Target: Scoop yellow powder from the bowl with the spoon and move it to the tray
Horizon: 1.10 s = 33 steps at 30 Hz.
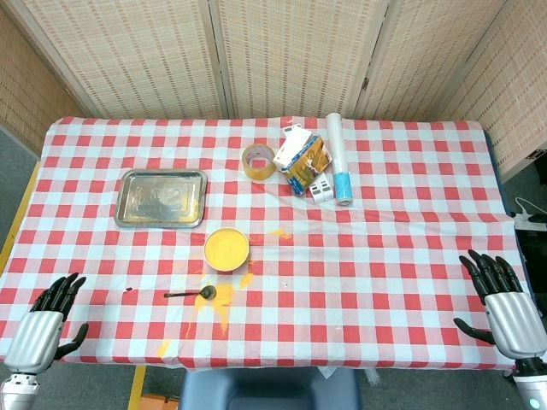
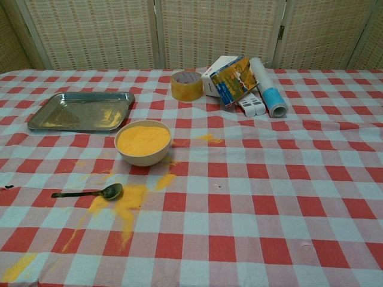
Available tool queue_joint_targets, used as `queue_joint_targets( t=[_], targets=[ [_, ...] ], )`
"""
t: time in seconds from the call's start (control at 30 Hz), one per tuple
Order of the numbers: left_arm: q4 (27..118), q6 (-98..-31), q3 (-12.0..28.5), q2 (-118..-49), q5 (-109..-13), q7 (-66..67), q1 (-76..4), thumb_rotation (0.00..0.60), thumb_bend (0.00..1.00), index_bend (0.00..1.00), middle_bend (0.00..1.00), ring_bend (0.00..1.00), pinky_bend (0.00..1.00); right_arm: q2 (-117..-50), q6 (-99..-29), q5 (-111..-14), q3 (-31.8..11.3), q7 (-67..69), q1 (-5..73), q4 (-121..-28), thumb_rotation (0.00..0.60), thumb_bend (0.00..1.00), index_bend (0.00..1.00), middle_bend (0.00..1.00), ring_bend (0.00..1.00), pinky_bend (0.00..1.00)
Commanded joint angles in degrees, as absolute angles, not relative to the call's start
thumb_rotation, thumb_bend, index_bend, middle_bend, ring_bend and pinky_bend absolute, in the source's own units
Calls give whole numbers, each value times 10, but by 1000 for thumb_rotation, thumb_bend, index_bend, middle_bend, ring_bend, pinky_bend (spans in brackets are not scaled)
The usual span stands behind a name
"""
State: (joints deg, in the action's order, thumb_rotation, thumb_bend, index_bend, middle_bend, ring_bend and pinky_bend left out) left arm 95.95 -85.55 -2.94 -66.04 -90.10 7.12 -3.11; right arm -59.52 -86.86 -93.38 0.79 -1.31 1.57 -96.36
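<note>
A white bowl [image 1: 226, 248] [image 2: 143, 142] full of yellow powder stands near the middle of the checkered table. A dark spoon [image 1: 190, 294] [image 2: 90, 193] lies flat in front of the bowl, bowl end to the right, beside spilled yellow powder [image 2: 128, 200]. The steel tray [image 1: 161, 197] [image 2: 81, 111] sits behind and left of the bowl, holding only a faint dusting of powder. My left hand [image 1: 44, 320] is above the near left table edge, fingers spread, holding nothing. My right hand [image 1: 504, 301] is at the near right edge, likewise spread and holding nothing. Neither hand shows in the chest view.
A roll of brown tape [image 1: 258, 161] [image 2: 187, 86], a tilted carton [image 1: 305, 164] [image 2: 232, 78], a white and blue roll [image 1: 338, 158] [image 2: 267, 86] and a small white item [image 1: 321, 191] lie at the back. Woven screens stand behind the table.
</note>
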Motion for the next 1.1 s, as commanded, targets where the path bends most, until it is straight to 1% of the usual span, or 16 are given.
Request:
queue_joint_targets(
  t=[0.03,0.1,0.17,0.2,0.23,0.27,0.3,0.33,0.37,0.47,0.53,0.67,0.73,0.9,1.03,1.1],
  targets=[
    [958,-855,-33,-663,-912,71,-32,600,414,0,139,45,216,-596,-869,-934,7,-12,16,-963,600,36,0,0,0,0],
    [948,-868,-33,-674,-934,71,-33,600,414,0,338,210,418,-598,-872,-935,6,-12,15,-963,600,37,0,0,0,0],
    [943,-872,-42,-681,-968,54,-38,600,412,2,723,601,813,-600,-876,-934,4,-11,15,-962,600,36,0,0,0,0],
    [946,-867,-48,-682,-981,30,-44,600,412,32,878,791,939,-601,-875,-933,3,-11,16,-962,600,36,0,0,0,0],
    [952,-854,-55,-679,-986,6,-50,600,412,71,948,885,984,-603,-875,-932,2,-9,16,-961,600,36,0,0,0,0],
    [963,-823,-66,-666,-983,-14,-61,600,414,136,997,970,1000,-606,-875,-928,0,-4,17,-962,600,36,0,0,0,0],
    [976,-796,-71,-653,-976,-20,-72,600,415,201,1000,999,1000,-609,-875,-926,-2,2,18,-961,600,36,0,0,0,0],
    [992,-769,-73,-640,-966,-24,-84,600,415,227,1000,1000,1000,-610,-874,-925,-3,3,18,-959,600,36,0,0,0,0],
    [1015,-735,-73,-625,-950,-32,-99,600,416,249,1000,1000,1000,-611,-872,-924,-4,1,19,-956,600,36,0,0,0,0],
    [1054,-668,-59,-606,-905,-46,-137,600,414,270,1000,1000,1000,-614,-866,-921,-4,-5,21,-955,600,36,0,0,0,0],
    [1053,-647,-44,-612,-882,-28,-152,600,414,272,1000,1000,1000,-615,-864,-918,-5,-7,22,-955,600,36,0,0,0,0],
    [1036,-613,-26,-652,-839,33,-174,600,416,306,1000,1000,1000,-618,-859,-906,-9,-11,25,-952,600,36,0,0,0,0],
    [1016,-620,-15,-682,-828,75,-178,600,416,326,1000,1000,1000,-619,-855,-899,-12,-11,26,-950,600,36,0,0,0,0],
    [958,-665,5,-771,-823,199,-179,600,414,362,1000,1000,1000,-621,-843,-888,-15,-12,31,-946,600,36,0,0,0,0],
    [939,-669,7,-814,-816,256,-184,600,415,365,1000,1000,1000,-621,-842,-886,-16,-10,32,-945,600,36,0,0,0,0],
    [937,-669,7,-821,-815,262,-185,600,416,366,1000,1000,1000,-621,-842,-885,-16,-9,32,-945,600,37,0,0,0,0]
  ],
)
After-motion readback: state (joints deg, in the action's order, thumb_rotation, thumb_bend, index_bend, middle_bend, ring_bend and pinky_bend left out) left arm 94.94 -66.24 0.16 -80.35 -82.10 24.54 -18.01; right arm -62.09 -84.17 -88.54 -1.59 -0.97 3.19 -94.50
